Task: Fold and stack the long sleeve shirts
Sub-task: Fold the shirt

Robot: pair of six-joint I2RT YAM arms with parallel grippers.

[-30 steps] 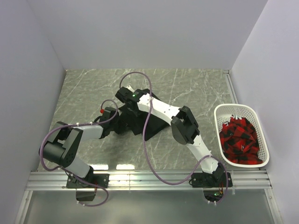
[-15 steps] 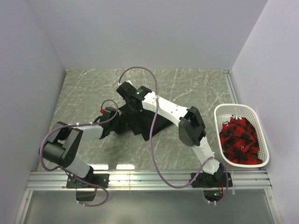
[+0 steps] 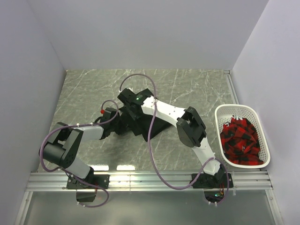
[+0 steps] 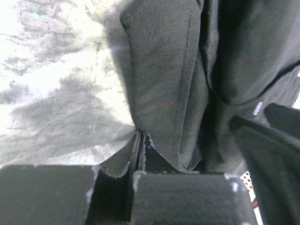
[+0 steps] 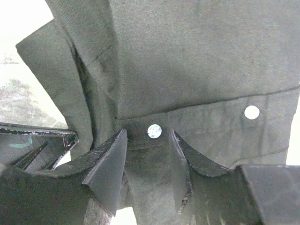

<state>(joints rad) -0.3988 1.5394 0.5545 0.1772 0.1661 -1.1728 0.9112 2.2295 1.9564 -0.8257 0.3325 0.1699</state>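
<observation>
Black cloth sits in the middle of the top view. It is the shirt [image 3: 161, 123], bunched up on the grey tabletop [image 3: 84, 89]. The left tool [image 3: 118, 125] is at the shirt's left edge. The right tool [image 3: 135, 115] points down onto the shirt from above, just beside the left tool. Far off to the right of both tools stands a white basket [image 3: 236, 107]. It has red and black cloth [image 3: 239, 138] in it.

From the left wrist, the left tool [image 4: 139, 140] has its two fingers [image 4: 112, 173] pressed tight together. A long fold of the shirt runs away from the tool, and its near end comes right down to the tips. The edge of the cloth looks pinched between them. The bare tabletop shows to the left of the tool, bright and pale. More of the shirt hangs in dark folds to the right.

From the right wrist, the right tool [image 5: 147, 157] is about half way open. Its two fingers [image 5: 110, 161] stand apart with the shirt right under them. A strip of the shirt runs through the gap, and the fingers do not squeeze it. A small pale button [image 5: 154, 131] sits on that strip, just past the tips. A second button [image 5: 251, 112] is farther to the right. The shirt fills nearly all of this view.
</observation>
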